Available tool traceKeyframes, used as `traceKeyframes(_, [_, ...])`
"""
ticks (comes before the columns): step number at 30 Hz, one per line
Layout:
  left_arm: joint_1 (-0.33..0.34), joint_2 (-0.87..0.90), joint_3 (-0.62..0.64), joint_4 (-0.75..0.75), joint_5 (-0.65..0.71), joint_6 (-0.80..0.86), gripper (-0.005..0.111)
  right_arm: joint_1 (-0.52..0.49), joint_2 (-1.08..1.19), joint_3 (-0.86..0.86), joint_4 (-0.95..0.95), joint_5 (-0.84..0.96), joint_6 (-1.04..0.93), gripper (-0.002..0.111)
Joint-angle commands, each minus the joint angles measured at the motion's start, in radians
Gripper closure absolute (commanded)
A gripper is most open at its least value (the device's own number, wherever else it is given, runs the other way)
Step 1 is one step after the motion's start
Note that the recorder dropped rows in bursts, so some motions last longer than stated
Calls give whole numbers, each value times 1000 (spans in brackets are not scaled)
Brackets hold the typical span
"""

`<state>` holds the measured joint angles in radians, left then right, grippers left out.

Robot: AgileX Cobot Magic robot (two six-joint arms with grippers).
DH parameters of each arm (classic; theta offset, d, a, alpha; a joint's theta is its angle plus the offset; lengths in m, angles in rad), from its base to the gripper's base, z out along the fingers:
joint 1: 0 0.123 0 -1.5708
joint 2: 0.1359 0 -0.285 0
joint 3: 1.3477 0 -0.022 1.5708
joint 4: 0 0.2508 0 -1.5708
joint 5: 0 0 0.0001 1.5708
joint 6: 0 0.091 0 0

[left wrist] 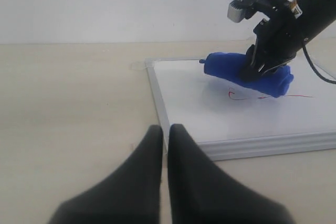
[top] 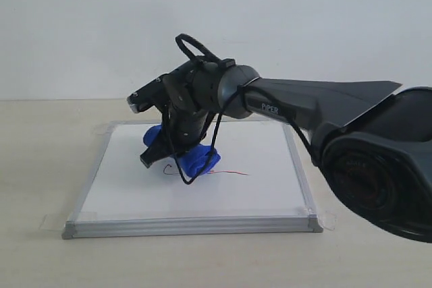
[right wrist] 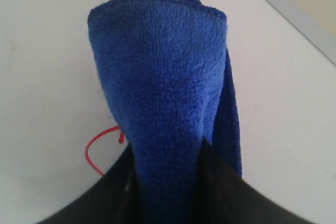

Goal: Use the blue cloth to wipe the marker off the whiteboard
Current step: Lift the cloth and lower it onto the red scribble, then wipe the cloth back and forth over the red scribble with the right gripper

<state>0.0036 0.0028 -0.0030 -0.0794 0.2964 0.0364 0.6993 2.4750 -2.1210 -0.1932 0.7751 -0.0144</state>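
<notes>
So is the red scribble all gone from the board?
No, the red marker line shows on the whiteboard beside the blue cloth.

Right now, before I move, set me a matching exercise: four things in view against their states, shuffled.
Things:
1 blue cloth
2 marker
3 left gripper
4 whiteboard

States:
A shut, off the board
B red, partly showing beside the cloth
C flat, silver-grey frame
D clamped in the right gripper

Pairs: 1-D, 2-B, 3-A, 4-C
</notes>
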Motion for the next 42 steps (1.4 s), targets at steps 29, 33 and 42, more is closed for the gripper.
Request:
traceKeyframes(29, [-4, -3, 3, -6, -8, 2, 103, -45, 77, -12, -192, 141, 162, 108])
traceKeyframes(33, [-4, -3, 3, -6, -8, 2, 103, -1, 88, -12, 26, 118, -35, 108])
traceKeyframes(42, [-4, -3, 3, -6, -8, 2, 103, 103, 86, -47, 183, 118, -293, 108])
